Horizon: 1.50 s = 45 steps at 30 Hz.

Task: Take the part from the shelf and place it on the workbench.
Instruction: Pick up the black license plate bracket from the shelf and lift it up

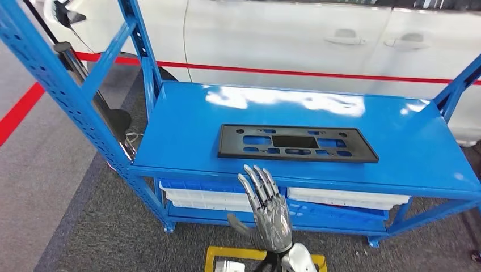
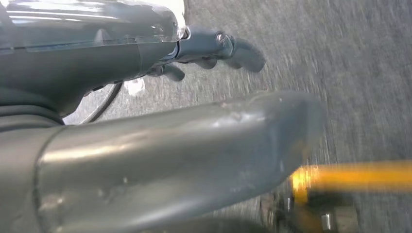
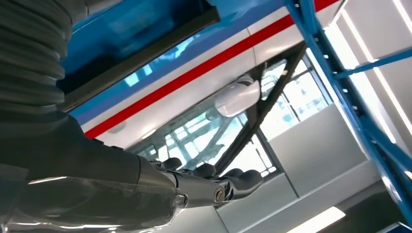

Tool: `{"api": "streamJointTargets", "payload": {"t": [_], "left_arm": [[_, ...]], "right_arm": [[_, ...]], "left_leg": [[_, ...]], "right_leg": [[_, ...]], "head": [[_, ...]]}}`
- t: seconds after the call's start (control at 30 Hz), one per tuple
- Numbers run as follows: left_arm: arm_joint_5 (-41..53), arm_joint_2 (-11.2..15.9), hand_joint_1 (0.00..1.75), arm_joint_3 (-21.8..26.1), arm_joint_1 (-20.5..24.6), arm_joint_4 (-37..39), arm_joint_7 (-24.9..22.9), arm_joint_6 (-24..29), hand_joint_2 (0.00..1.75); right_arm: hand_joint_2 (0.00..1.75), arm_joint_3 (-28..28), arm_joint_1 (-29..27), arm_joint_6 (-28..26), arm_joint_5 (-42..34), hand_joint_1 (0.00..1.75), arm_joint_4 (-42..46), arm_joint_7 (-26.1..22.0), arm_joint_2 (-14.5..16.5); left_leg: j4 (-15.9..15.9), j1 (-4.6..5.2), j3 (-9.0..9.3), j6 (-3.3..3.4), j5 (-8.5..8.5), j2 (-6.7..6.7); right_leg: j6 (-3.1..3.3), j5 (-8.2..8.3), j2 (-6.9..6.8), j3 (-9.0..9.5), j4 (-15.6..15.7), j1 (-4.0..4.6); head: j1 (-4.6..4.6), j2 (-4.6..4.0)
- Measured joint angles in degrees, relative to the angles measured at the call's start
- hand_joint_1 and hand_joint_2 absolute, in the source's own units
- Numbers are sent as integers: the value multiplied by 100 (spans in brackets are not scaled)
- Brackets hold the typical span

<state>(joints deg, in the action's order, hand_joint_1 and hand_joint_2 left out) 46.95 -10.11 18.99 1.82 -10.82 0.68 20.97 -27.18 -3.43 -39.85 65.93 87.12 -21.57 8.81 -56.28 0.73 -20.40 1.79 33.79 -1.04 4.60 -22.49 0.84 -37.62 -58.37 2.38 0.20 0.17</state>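
The part (image 1: 298,143), a flat black rectangular plate with several cutouts, lies on the blue shelf top (image 1: 187,119), near its front edge. My right hand (image 1: 266,209) is raised just in front of that edge, below the plate's left half. Its fingers are straight and spread, the back of the hand faces me, and it holds nothing. In the right wrist view the fingers (image 3: 228,182) stretch out under the plate's dark edge (image 3: 141,53). My left hand (image 2: 214,48) hangs over the grey carpet with loosely extended fingers and nothing in it.
A white car (image 1: 283,39) behind a red barrier belt stands close behind the shelf. Blue perforated uprights (image 1: 62,85) rise at the left and far right. White trays (image 1: 210,195) fill the lower level. A yellow frame (image 1: 227,255) sits on the floor by my body.
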Motion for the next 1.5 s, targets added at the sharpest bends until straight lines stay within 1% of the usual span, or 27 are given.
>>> {"api": "streamJointTargets", "payload": {"t": [0.03, 0.1, 0.13, 0.2, 0.23, 0.27, 0.3, 0.37, 0.43, 0.47, 0.53, 0.6, 0.7, 0.73, 0.77, 0.87, 0.93, 1.03, 1.1, 1.2, 1.23, 1.27, 1.3, 1.37, 1.4, 1.47, 1.5], "left_arm": [[3, 5, 0, 0, 4, 0, -2, -5, 0], [7, 16, 0, 0, 19, 0, -5, -6, 0], [8, 20, 0, 1, 20, 0, -5, -5, 0], [8, 27, 0, 5, 16, 0, -5, -6, 0], [6, 34, 0, 9, 5, 0, -5, -6, 0], [4, 44, 0, 14, -10, 0, -5, -6, 0], [2, 54, 0, 19, -30, 0, -4, -7, 0], [3, 62, 0, 24, -73, 3, 1, -14, 0], [26, 60, 0, 26, -61, 6, 9, -19, 0], [37, 61, 0, 27, -34, 5, 10, -18, 0], [53, 67, 0, 28, 50, -3, 2, -8, 0], [91, 69, 0, 28, 115, -7, -11, -2, 0], [156, 69, 0, 28, 112, -9, -6, 4, 0], [168, 69, 0, 27, 91, -8, 0, 5, 0], [176, 68, 0, 27, 65, -8, 6, 7, 0], [191, 60, 0, 26, -4, -5, 10, 5, 0], [208, 55, 0, 26, -16, -3, 16, 3, 0], [256, 56, 0, 24, -17, -2, 46, -7, 0], [289, 58, 0, 22, -12, -2, 66, -8, 0], [340, 59, 0, 20, -9, -2, 78, -9, 0], [355, 60, 0, 20, -15, -2, 79, -13, 0], [366, 61, 0, 20, -24, -2, 80, -18, 0], [381, 66, 0, 19, -33, -2, 82, -28, 0], [429, 87, 0, 16, -44, -2, 89, -67, 0], [456, 105, 0, 13, -43, -2, 95, -93, 0], [511, 130, 0, 3, -37, -2, 109, -132, 0], [534, 137, 0, -2, -37, -2, 114, -139, 0]], "right_arm": [[175, -23, 7, -1, -13, 0, -1, 14, -7], [175, -75, 23, 0, -32, 0, -4, 43, -22], [175, -99, 29, -1, -39, 0, -9, 54, -33], [175, -144, 44, 0, -51, 0, -20, 75, -50], [175, -162, 50, 0, -56, 0, -25, 85, -57], [175, -178, 56, 1, -59, 0, -31, 94, -63], [175, -193, 61, 1, -60, 0, -38, 101, -70], [175, -222, 68, 1, -60, 0, -52, 114, -85], [175, -255, 76, 1, -62, 0, -54, 142, -106], [175, -274, 83, -1, -62, 0, -40, 154, -115], [175, -314, 116, -4, -61, 0, 12, 173, -120], [175, -348, 141, -6, -55, 0, 47, 210, -130], [175, -363, 98, -6, -45, 0, 50, 255, -177], [175, -362, 67, -6, -45, 0, 51, 257, -196], [175, -362, 37, -6, -46, 0, 53, 256, -213], [175, -364, -26, -8, -55, 0, 82, 256, -256], [175, -371, -60, -10, -43, 0, 98, 272, -280], [175, -375, -94, -12, 92, 0, 150, 362, -299], [175, -391, -87, -10, 176, 0, 197, 494, -302], [175, -492, -21, 84, 66, 0, 220, 724, -345], [175, -555, 7, 151, -32, 0, 221, 776, -378], [175, -620, 39, 224, -133, 0, 221, 805, -414], [175, -694, 78, 326, -249, 0, 221, 814, -456], [175, -862, 177, 617, -494, 0, 231, 786, -570], [175, -943, 235, 778, -600, 0, 243, 752, -646], [175, -1085, 326, 1046, -745, 0, 299, 672, -851], [175, -1134, 358, 1144, -790, 0, 341, 643, -956]], "left_leg": [[-121, 2, 13, -29, -80, 18], [-667, -10, -255, -104, -158, 45], [-1017, -34, -484, -140, -90, 52], [-1488, -93, -993, -227, 275, 55], [-1530, -125, -1183, -274, 446, 57], [-1442, -156, -1314, -320, 508, 59], [-1230, -187, -1386, -366, 391, 62], [-673, -241, -1434, -422, -281, 106], [-413, -241, -1397, -359, -714, 179], [-412, -226, -1360, -288, -748, 197], [-416, -211, -1237, -155, -728, 166], [-378, -219, -1154, -71, -717, 146], [-334, -223, -1106, -28, -651, 137], [-329, -226, -1087, -34, -621, 135], [-329, -231, -1061, -48, -585, 134], [-320, -258, -931, -113, -471, 131], [-296, -258, -897, -173, -432, 121], [-304, -246, -859, -266, -411, 121], [-528, -253, -930, -292, -300, 125], [-1510, -234, -1488, -284, 86, 124], [-1788, -225, -1691, -274, 145, 125], [-1896, -216, -1823, -258, 96, 125], [-1793, -204, -1856, -233, -73, 125], [-1165, -158, -1702, -140, -596, 125], [-853, -124, -1620, -92, -734, 128], [-524, -68, -1544, -29, -800, 124], [-454, -58, -1534, -28, -786, 120]], "right_leg": [[-15, -34, -4, 138, 97, -27], [-44, -123, -14, 430, 271, -90], [-67, -191, -26, 552, 323, -109], [-113, -362, -37, 778, 364, -155], [-147, -457, -33, 897, 368, -183], [-184, -556, -23, 1020, 368, -213], [-223, -657, -14, 1150, 364, -244], [-306, -867, -7, 1383, 328, -286], [-403, -1094, -11, 1568, 290, -300], [-461, -1132, -16, 1622, 218, -304], [-547, -1106, -34, 1632, -7, -327], [-597, -1168, -45, 1432, -432, -349], [-646, -1646, -51, 800, -1201, -369], [-654, -1710, -52, 616, -1320, -373], [-661, -1635, -53, 499, -1287, -377], [-668, -813, -66, 489, -467, -376], [-607, -563, -92, 469, -124, -333], [-470, -526, -84, 467, -71, -311], [-396, -547, -76, 559, -21, -319], [-301, -596, -81, 646, 10, -278], [-275, -616, -75, 666, 9, -255], [-256, -640, -66, 695, 8, -231], [-244, -669, -53, 735, 8, -208], [-246, -742, -34, 833, 9, -176], [-258, -775, -32, 865, 4, -167], [-309, -827, -41, 861, -11, -167], [-336, -841, -48, 863, -9, -165]], "head": [[12, 0], [-13, 0], [-25, 0], [-38, 0], [-39, 0], [-39, 0], [-41, 0], [-46, 0], [-41, 0], [-40, 0], [-34, 0], [-14, 0], [10, -1], [10, -1], [10, -1], [12, 0], [41, 0], [41, 0], [13, 0], [-15, 0], [-13, 0], [-13, 0], [-12, 0], [-11, 0], [-2, 0], [12, 0], [16, 0]]}}
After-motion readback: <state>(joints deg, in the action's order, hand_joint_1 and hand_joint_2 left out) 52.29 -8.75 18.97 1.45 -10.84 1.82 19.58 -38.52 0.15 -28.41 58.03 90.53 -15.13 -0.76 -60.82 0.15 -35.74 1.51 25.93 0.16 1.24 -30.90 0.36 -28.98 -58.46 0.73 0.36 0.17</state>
